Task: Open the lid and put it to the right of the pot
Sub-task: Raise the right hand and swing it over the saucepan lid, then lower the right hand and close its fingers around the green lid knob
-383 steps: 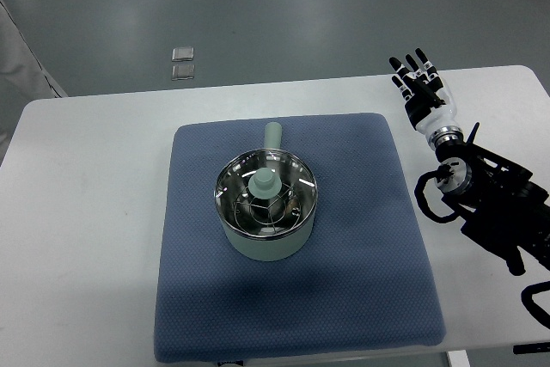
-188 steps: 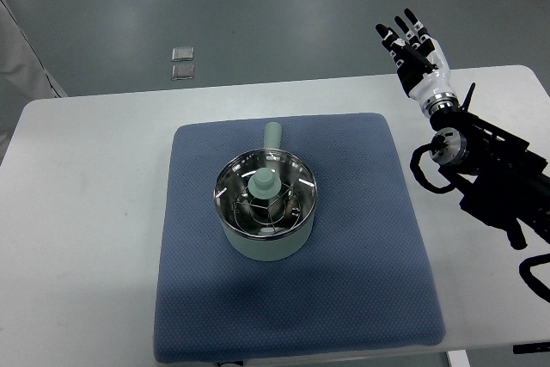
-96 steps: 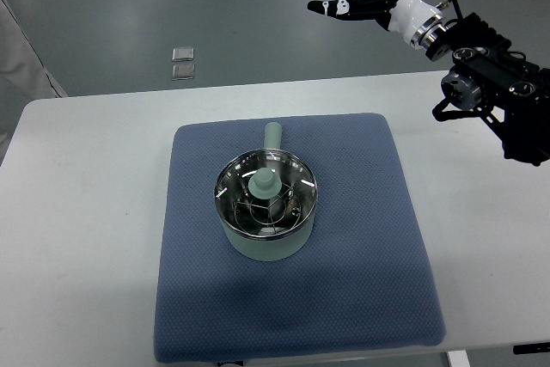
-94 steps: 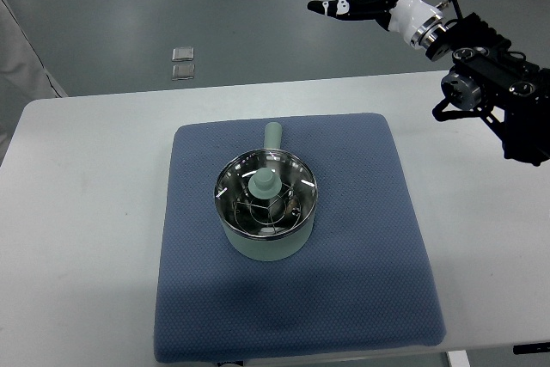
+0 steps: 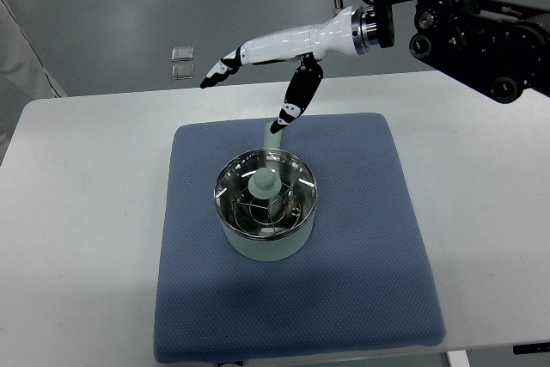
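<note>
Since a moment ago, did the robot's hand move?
Yes. The right hand swung leftward from the table's right side and now hangs open above the pot's handle; the pot stayed put.

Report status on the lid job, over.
Right hand open, above the pot's far side, holding nothing. Lid on the pot, untouched. Blue mat right of pot bare; nothing in the way.

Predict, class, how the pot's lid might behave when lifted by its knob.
The lid looks like glass with a metal rim, so probably rigid and breakable if dropped. Its small rounded knob may slip between fingers. Held at that one central point, it could tilt or swing.
</note>
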